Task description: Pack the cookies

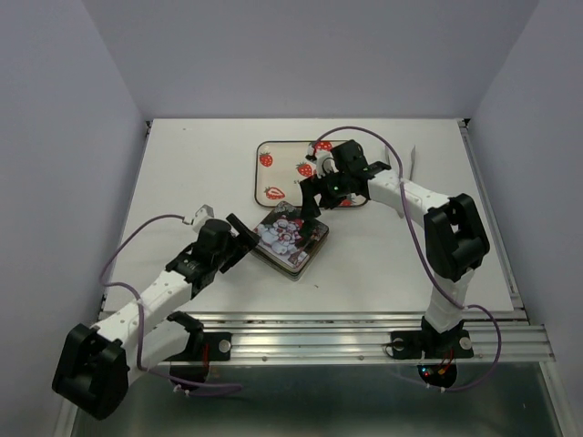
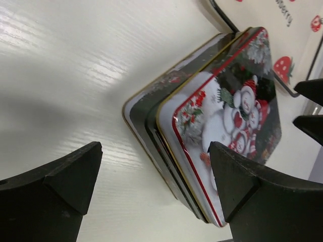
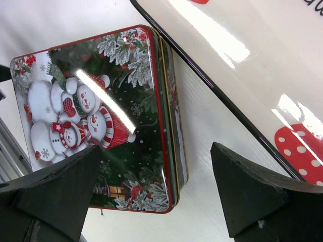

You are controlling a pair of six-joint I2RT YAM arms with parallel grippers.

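Top view: tin (image 1: pixel 290 238), lid on, in the middle of surface (image 1: pixel 182 182); strawberry tray (image 1: pixel 282 173) at its 12 o'clock; left tool (image 1: pixel 246 238) at its 9, right tool (image 1: pixel 314 198) at its 1, both spread wide, holding nothing.
Left wrist: tin at 1 o'clock, lid seated, untouched.
Right wrist: tin at 10 o'clock, tray at 2.
Cookies: none visible, presumably inside tin.
Progress: not yet packed; left arm closing in on tin, both arms still have work to do.

We've got the tin (image 1: pixel 290 238) mid-table (image 1: pixel 182 173), lid (image 3: pixel 101 116) on, tray (image 1: pixel 282 168) just behind, left gripper (image 1: pixel 244 235) left of it, right gripper (image 1: pixel 314 195) behind it.
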